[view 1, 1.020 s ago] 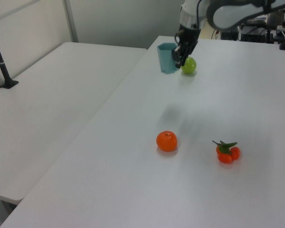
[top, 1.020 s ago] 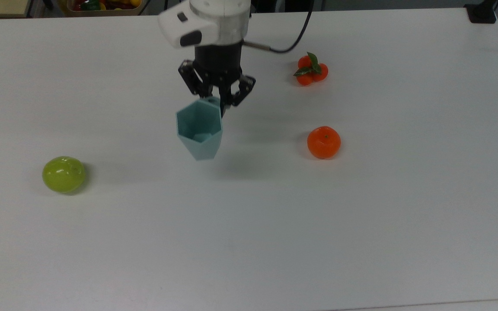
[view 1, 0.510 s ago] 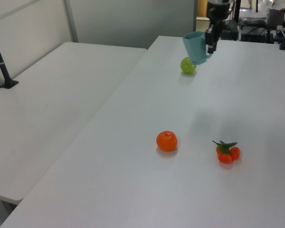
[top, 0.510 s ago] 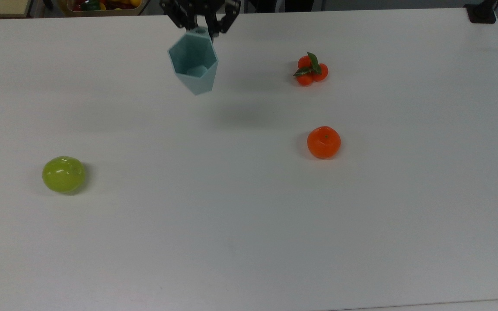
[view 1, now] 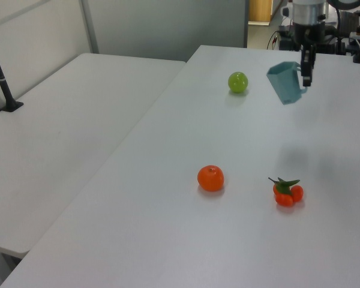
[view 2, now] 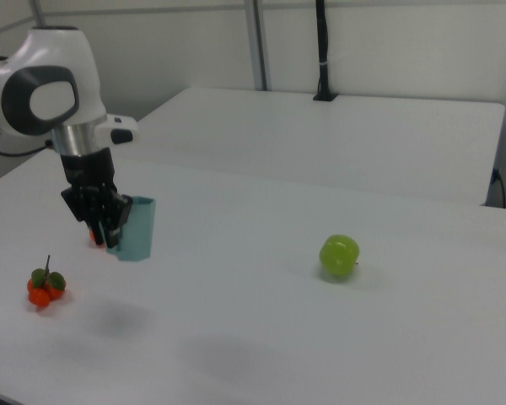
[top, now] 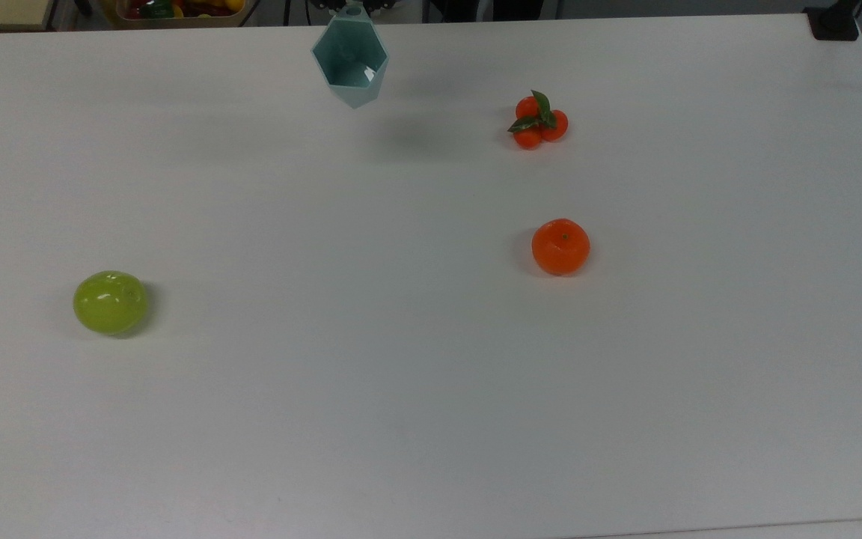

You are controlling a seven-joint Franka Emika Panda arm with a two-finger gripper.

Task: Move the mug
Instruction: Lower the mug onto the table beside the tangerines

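The pale teal faceted mug (top: 351, 64) hangs in the air above the white table (top: 431, 389), near the far edge in the top view. My gripper (view 1: 305, 77) is shut on the small handle at its rim. In the left view the mug (view 1: 286, 83) tilts, with its tapered base pointing down and to the right. In the right view the gripper (view 2: 110, 234) holds the mug (view 2: 138, 229) from the mug's left side, and a faint shadow lies on the table below it.
A green apple (top: 111, 302) lies toward the top view's left. An orange tangerine (top: 560, 246) and a leafy cluster of small oranges (top: 538, 120) lie at the top view's right. A box of items (top: 176, 9) stands past the far edge.
The gripper has carried the mug off the middle of the table, toward the far edge in the top view and rightward in the left view. The mug is more tilted now.
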